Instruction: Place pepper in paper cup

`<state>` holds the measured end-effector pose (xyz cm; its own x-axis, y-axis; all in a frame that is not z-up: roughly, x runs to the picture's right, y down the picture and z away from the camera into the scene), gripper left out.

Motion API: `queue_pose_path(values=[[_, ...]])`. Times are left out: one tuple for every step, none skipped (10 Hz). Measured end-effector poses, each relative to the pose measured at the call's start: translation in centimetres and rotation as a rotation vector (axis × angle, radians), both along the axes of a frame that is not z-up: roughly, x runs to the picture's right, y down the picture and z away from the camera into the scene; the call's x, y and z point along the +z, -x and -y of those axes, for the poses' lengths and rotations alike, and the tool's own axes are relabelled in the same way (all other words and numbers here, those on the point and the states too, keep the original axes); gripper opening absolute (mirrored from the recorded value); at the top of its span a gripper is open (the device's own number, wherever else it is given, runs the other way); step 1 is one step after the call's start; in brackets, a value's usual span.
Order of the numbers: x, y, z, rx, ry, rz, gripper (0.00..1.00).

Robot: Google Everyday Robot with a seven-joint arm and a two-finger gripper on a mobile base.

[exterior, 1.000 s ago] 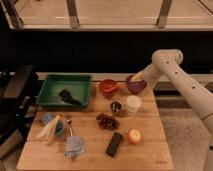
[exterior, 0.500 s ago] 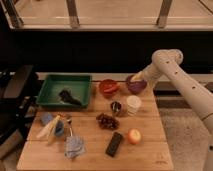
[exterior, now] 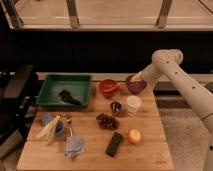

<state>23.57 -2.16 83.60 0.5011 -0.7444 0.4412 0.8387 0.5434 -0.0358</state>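
Observation:
The white paper cup (exterior: 133,104) stands upright on the wooden table (exterior: 150,150), right of a small metal cup (exterior: 115,106). My gripper (exterior: 134,78) hangs at the far rim of a purple bowl (exterior: 137,86), behind the paper cup, at the end of the white arm (exterior: 170,65) that comes in from the right. A red bowl (exterior: 108,87) sits just left of the purple bowl. I cannot make out the pepper as a separate thing; it may be hidden in a bowl or by the gripper.
A green tray (exterior: 52,92) with a dark object sits at the back left. Grapes (exterior: 105,121), a round orange-yellow fruit (exterior: 133,136), a black bar (exterior: 114,144), a blue cloth (exterior: 74,146) and a blue cup (exterior: 46,118) lie on the table. A dark counter wall runs behind.

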Motion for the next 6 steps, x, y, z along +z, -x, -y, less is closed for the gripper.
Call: queue_pose_path(values=[[0.00,0.00,0.00,0.000,0.000,0.000,0.74],[0.00,0.00,0.00,0.000,0.000,0.000,0.74],[0.00,-0.01,0.00,0.000,0.000,0.000,0.74],[0.00,0.00,0.00,0.000,0.000,0.000,0.74],[0.02,-0.03,0.05,0.003,0.001,0.001,0.74],[0.06,-0.10,0.11,-0.002,0.003,0.011,0.74]])
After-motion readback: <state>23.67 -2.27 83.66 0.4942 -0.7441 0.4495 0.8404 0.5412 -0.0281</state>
